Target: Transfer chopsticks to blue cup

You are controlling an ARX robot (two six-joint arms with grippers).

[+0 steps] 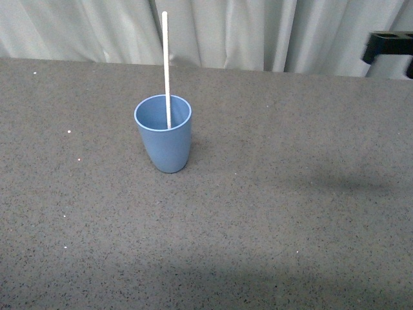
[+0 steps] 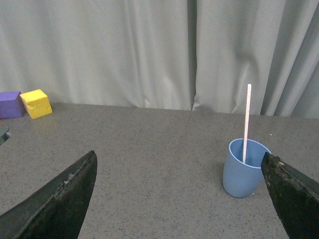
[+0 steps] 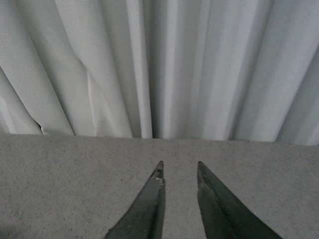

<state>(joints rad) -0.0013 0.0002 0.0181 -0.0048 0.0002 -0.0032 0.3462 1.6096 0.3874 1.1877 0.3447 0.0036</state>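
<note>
The chopstick [image 1: 166, 71] stands in the blue cup [image 1: 164, 139]. Its low end is inside and its top pokes high above the rim, almost straight up. So the job looks done. The cup sits upright on the gray table [image 1: 290, 213].

The left claw [image 2: 178, 155] is spread wide and holds nothing. The right claw [image 3: 180, 164] has its tips just a little apart, and nothing is between them either.

The stick looks thin, stiff, smooth and very light, so it could slip or tip. The best place to pinch it is the bare part above the rim. The cup looks light too — a bump could knock it over.

There is lots of open table all around the cup. A white curtain [image 1: 258, 32] hangs along the far edge. A yellow block [image 2: 36, 103] and a purple block [image 2: 10, 104] sit far off, side by side near the curtain.
</note>
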